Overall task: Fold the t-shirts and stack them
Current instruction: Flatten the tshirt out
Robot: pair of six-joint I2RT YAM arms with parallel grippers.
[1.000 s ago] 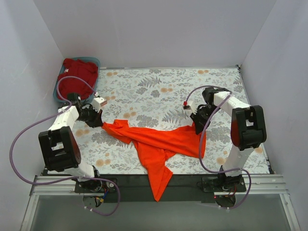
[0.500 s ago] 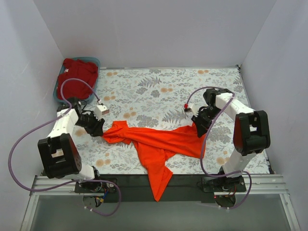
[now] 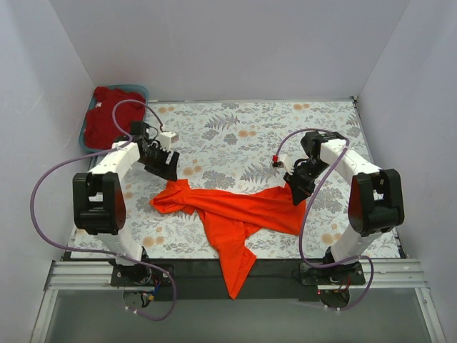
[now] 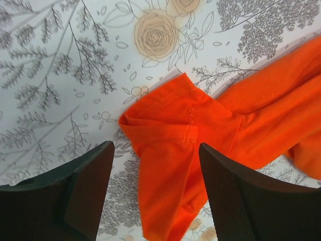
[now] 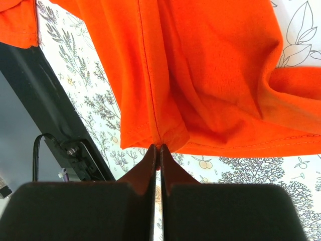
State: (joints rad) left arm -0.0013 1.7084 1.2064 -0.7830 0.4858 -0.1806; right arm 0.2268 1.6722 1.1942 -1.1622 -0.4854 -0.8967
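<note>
A: Where is the top view?
B: High behind the arm bases, facing down over the whole tabletop (image 3: 235, 121).
A: And the wrists?
B: Close, looking past the left pincer (image 4: 154, 150) and right pincer (image 5: 159, 148). All three share the orange t-shirt (image 3: 243, 207), each wrist showing one end.

This is a robot test cell in a lab, not anyone's home. Plain white walls (image 3: 228, 43) box in my table (image 3: 235, 121) on three sides. My left arm (image 3: 96, 207) and right arm (image 3: 371, 196) are bolted to a black strip (image 3: 278, 266) at the table's near edge. A bare metal frame (image 3: 78, 270) runs just below it, and purple cables (image 3: 32, 207) loop loose beside each arm. The homely things here are the table's floral cover, a blue bin (image 3: 146, 93), an orange t-shirt (image 3: 235, 207) and a red t-shirt (image 3: 111, 114). They sit inside that rig like props.
</note>
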